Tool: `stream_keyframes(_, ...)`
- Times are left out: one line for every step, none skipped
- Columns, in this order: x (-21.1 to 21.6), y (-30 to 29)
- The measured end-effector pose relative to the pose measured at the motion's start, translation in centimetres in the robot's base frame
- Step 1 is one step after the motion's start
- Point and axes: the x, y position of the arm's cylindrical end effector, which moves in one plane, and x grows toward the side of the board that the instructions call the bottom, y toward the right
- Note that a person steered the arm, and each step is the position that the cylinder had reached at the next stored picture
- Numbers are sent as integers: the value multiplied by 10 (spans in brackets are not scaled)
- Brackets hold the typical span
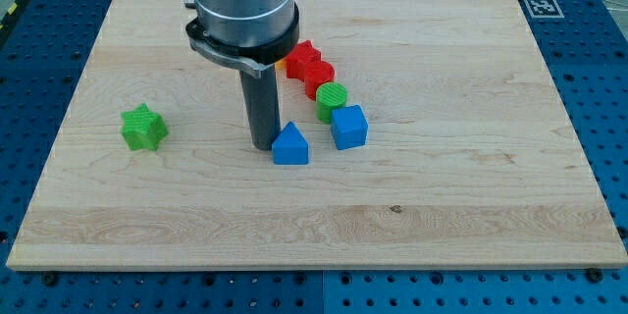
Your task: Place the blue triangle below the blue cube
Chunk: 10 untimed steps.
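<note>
The blue triangle (290,145) lies near the middle of the wooden board (461,186). The blue cube (348,127) stands just to its right and slightly higher in the view, a small gap apart. My tip (263,145) rests on the board right at the triangle's left side, touching or nearly touching it. The dark rod rises from there to the grey arm body at the view's top.
A green cylinder (331,101) sits just above the blue cube. A red cylinder (318,78) and a red star (303,59) line up above it, with a yellow block (282,62) partly hidden behind the arm. A green star (144,127) lies at the left.
</note>
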Motion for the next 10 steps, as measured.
stream_keyframes(2,7)
stream_keyframes(3,21)
stream_keyframes(26,35)
stream_keyframes(27,38)
stream_keyframes(39,44)
stream_keyframes(44,48)
stream_keyframes(48,59)
stream_keyframes(49,82)
stream_keyframes(55,84)
stream_keyframes(68,84)
